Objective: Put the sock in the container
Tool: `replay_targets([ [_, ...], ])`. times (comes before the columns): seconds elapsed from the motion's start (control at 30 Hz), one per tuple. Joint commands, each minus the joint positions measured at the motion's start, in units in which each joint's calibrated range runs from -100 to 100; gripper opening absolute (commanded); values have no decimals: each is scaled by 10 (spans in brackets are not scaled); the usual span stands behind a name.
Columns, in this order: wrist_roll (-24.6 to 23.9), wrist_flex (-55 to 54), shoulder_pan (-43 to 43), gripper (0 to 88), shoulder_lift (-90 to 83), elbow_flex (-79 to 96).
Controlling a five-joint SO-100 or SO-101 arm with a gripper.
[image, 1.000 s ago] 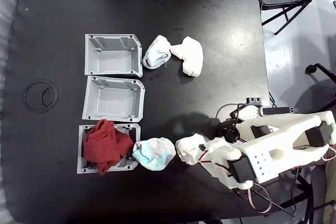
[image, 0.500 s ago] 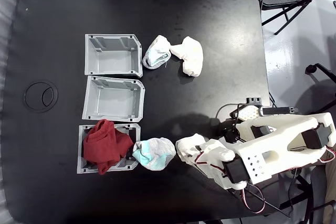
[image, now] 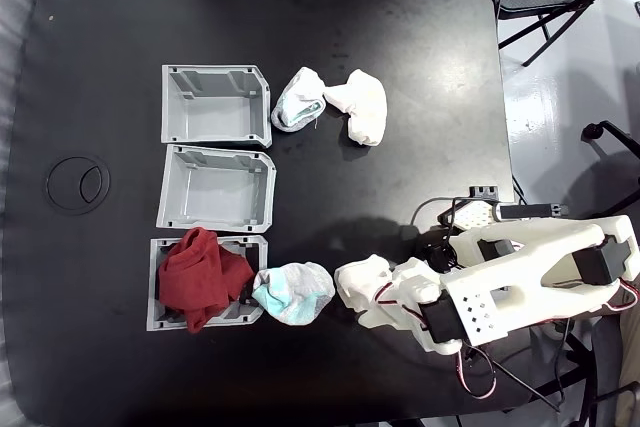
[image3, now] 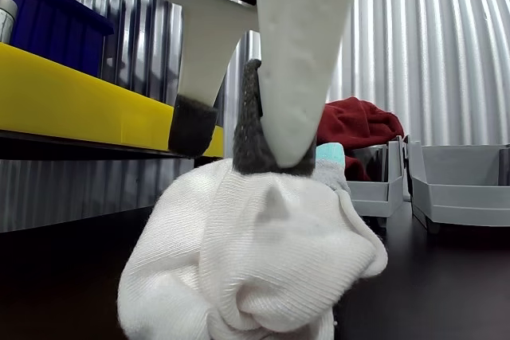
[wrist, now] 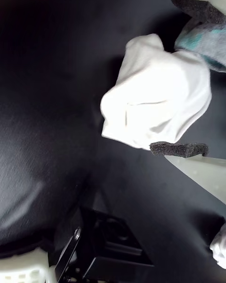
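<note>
Table point(image: 330, 7): arm point(image: 530, 267) is entering from 3 o'clock, covering the gripper point(image: 372, 292) in the fixed view. Container point(image: 218, 188) is sitting empty at 9 o'clock. Sock point(image: 362, 280) is lying on the table at 5 o'clock, gripper jaws spread, straddling it; foam pads point(wrist: 179, 147) are not both touching, squeeze not visible.

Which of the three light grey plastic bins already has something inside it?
The bottom light grey ribbed plastic bin in the fixed view: a crumpled red cloth fills it. The two above it are empty.
</note>
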Motion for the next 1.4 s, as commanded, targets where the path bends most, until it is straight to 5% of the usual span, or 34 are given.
replay_targets([
  [0.0,3,-37,2,430,-2,22],
  [0.57,-3,-105,9,420,64,47],
  [0.93,-19,-106,35,26,63,37],
  [1.37,-19,-22,163,13,63,-212],
])
